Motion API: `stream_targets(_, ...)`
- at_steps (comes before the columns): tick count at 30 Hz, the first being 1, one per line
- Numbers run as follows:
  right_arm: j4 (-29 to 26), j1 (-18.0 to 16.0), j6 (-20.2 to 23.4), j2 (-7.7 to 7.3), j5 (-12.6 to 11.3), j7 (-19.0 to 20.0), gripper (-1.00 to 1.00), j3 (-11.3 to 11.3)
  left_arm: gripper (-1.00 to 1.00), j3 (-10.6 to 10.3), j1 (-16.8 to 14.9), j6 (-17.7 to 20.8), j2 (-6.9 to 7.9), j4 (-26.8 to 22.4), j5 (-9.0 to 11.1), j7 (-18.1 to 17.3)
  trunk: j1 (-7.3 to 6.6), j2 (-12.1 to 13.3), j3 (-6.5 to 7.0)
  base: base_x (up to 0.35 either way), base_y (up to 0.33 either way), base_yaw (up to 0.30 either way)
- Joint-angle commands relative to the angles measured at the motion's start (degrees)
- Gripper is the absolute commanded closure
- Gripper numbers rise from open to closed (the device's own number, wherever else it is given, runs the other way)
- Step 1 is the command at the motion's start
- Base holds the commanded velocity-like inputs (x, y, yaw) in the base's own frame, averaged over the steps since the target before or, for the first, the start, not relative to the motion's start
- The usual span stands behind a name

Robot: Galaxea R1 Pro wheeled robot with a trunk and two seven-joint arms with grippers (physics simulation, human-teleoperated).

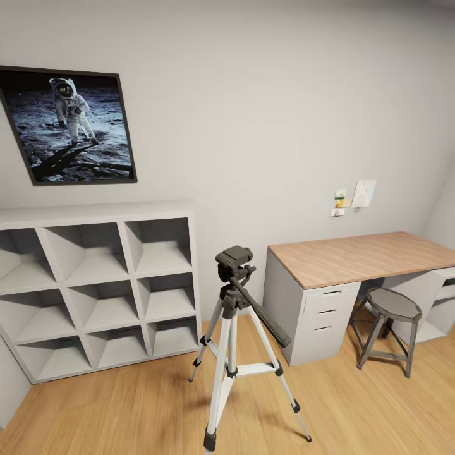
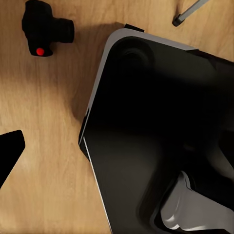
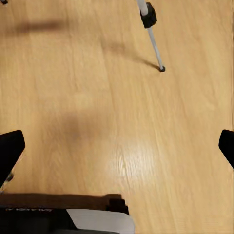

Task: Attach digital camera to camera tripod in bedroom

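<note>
Ahead of you, from left to right in the head view: a framed astronaut photograph [image 1: 69,126] hangs on the light grey wall, above a white cube shelf unit [image 1: 101,284] standing on the wood plank floor [image 1: 145,411]. Next comes the camera tripod [image 1: 235,335], upright on its three silver legs, its dark head at the top and its long pan handle slanting down to the right. Nothing is mounted on its head. Right of it stands a white desk with a wood top [image 1: 354,259], with a few small notes [image 1: 354,197] pinned to the wall above it, and a short grey metal stool [image 1: 388,328] tucked partly under the desk.

In your left wrist view, the digital camera [image 2: 46,28] lies on the floor beside your robot's dark base [image 2: 161,136], its red button visible; a tripod foot [image 2: 181,18] shows near the base's far side. One dark fingertip [image 2: 10,151] of your left gripper shows at the edge, holding nothing; you cannot tell how wide it is open.

In your right wrist view, your right gripper [image 3: 117,146] is spread wide and empty over bare floor, with a tripod leg [image 3: 152,34] resting beyond it.
</note>
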Motion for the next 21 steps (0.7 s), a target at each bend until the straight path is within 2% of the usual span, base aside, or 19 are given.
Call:
stream_targets(1, -1.9, 0.02, 0.84, 0.0, 0.09, 0.06, -1.0, 0.05, -1.0, 0.06, 0.01, 0.17, -0.03, -0.14, 0.29, 0.2, 0.03, -0.1, -0.11, 0.0, 0.0, 0.0)
stream_targets(7, -11.81, 0.02, 2.69, 0.09, 0.14, -0.08, -1.0, 0.03, -1.0, 0.04, 0.01, 0.17, -0.05, -0.14, 0.29, 0.2, 0.03, -0.1, -0.11, 0.0, 0.0, 0.0)
stream_targets(14, -18.0, 0.02, 3.0, 0.4, 0.16, -0.68, -1.0, -0.03, -1.0, 0.03, 0.01, 0.17, -0.06, -0.1, 0.29, 0.2, 0.03, -0.1, -0.11, 0.0, 0.0, 0.0)
stream_targets(17, -22.91, 0.02, 3.08, 0.54, 0.11, -1.12, -1.0, 0.02, -1.0, -0.01, 0.01, 0.17, -0.06, -0.07, 0.29, 0.2, 0.03, -0.1, -0.11, 0.0, 0.0, 0.0)
stream_targets(18, -25.27, 0.02, 3.35, 0.57, 0.05, -1.24, -1.0, 0.33, -1.0, 0.0, 0.01, 0.17, -0.06, -0.06, 0.29, 0.2, 0.03, -0.1, -0.11, 0.0, 0.0, 0.0)
stream_targets(21, -26.68, 0.02, 4.12, 0.59, 0.02, -1.35, -1.0, 1.26, -1.0, -0.02, 0.01, 0.17, -0.06, -0.06, 0.29, 0.2, 0.03, -0.1, -0.11, 0.0, 0.0, 0.0)
